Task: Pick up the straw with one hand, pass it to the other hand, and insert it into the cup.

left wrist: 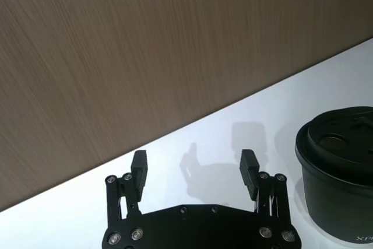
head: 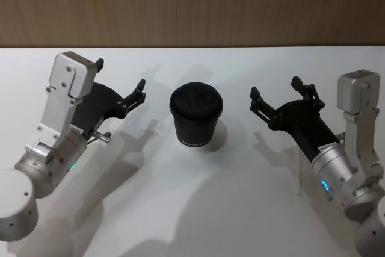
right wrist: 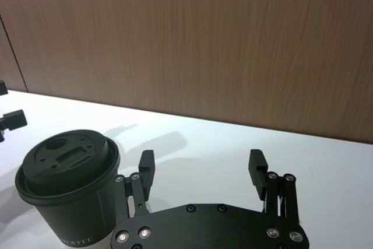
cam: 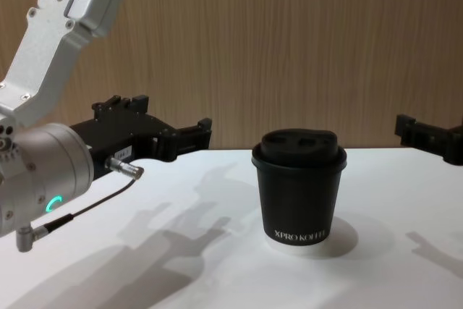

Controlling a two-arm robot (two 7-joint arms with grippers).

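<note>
The black coffee cup (head: 196, 118) is standing upright with its domed lid on, in the middle of the white table (head: 180, 215). The left gripper (head: 120, 73) is hovering at about 9 o'clock from the cup, and the right gripper (head: 275, 87) at about 3 o'clock. Both are pointing toward 12 o'clock with their jaws spread wide and gripping nothing. Each wrist view is showing bare table between the pads.

The straw (head: 299, 173) appears to be the faint pale line lying flat at roughly 4 o'clock from the cup, partly under the right arm. It is white on white and hard to make out, so this is a likely reading, not a certain one.

The task seems to be just starting, with the pick-up not yet begun. The right gripper is nearest the straw and looks best placed to take it. To do this well, it should be:
- turning its fingers down and crossing the straw's length squarely;
- closing near one end, so a long free part is left for the left gripper to take;
- pinching gently, since a thin tube is likely to roll or flatten.
</note>
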